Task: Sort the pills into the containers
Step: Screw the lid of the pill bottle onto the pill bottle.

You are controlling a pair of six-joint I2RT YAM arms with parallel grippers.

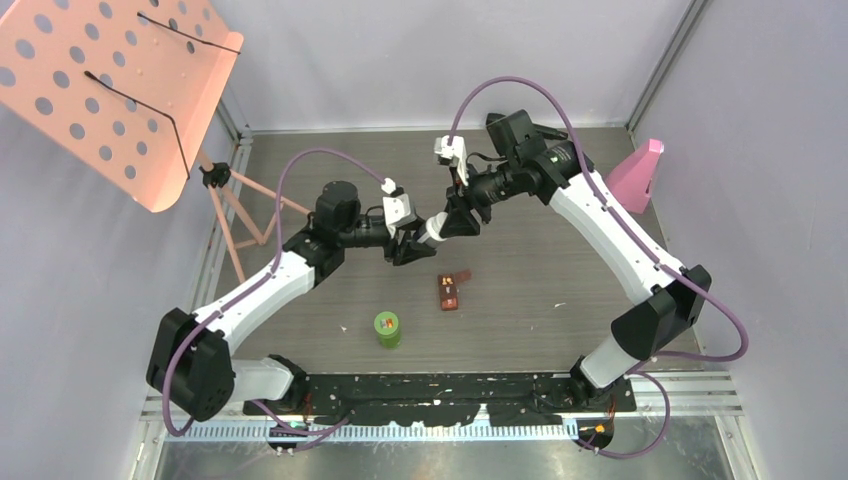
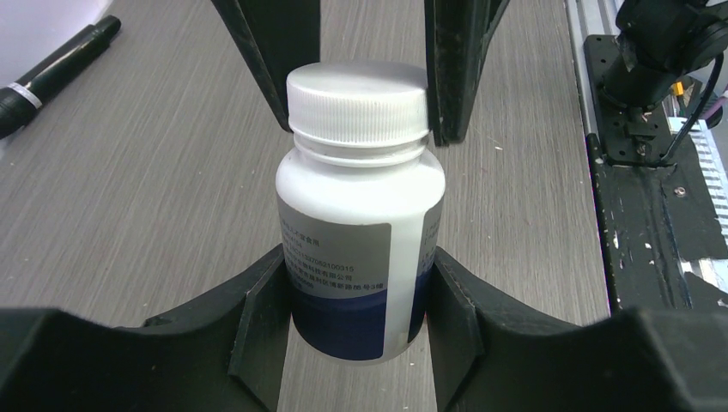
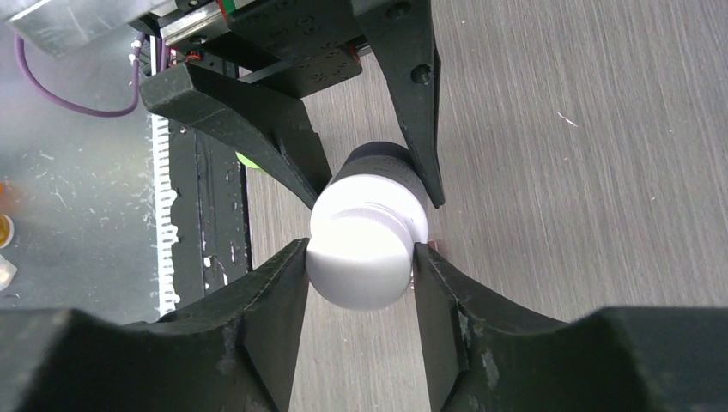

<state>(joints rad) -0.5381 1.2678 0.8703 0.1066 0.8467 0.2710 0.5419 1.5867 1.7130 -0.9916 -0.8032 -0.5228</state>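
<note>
Left fingers (image 2: 262, 330) are clamped on white bottle (image 2: 360, 223), held over surface (image 1: 560, 270) nr ctr. Its cap (image 3: 360, 257) is pinched by right fingers (image 3: 279, 300). Green-lidded bottle (image 1: 387, 328) & brown case (image 1: 450, 290) are seen on surface nearby.

grey wood-grain table (image 1: 560, 260), a few things spread over it

from above i see the green-lidded bottle (image 1: 387, 328) standing upright toward the near edge, left of the middle. the small brown case (image 1: 450, 291) lies near it, a little farther in and to its right, not touching. a pink wedge (image 1: 637, 175) sits at the far right, and the pink stand's legs (image 1: 245, 215) at the far left. the left wrist view shows a black pen-like stick (image 2: 51, 73) lying flat.
</note>
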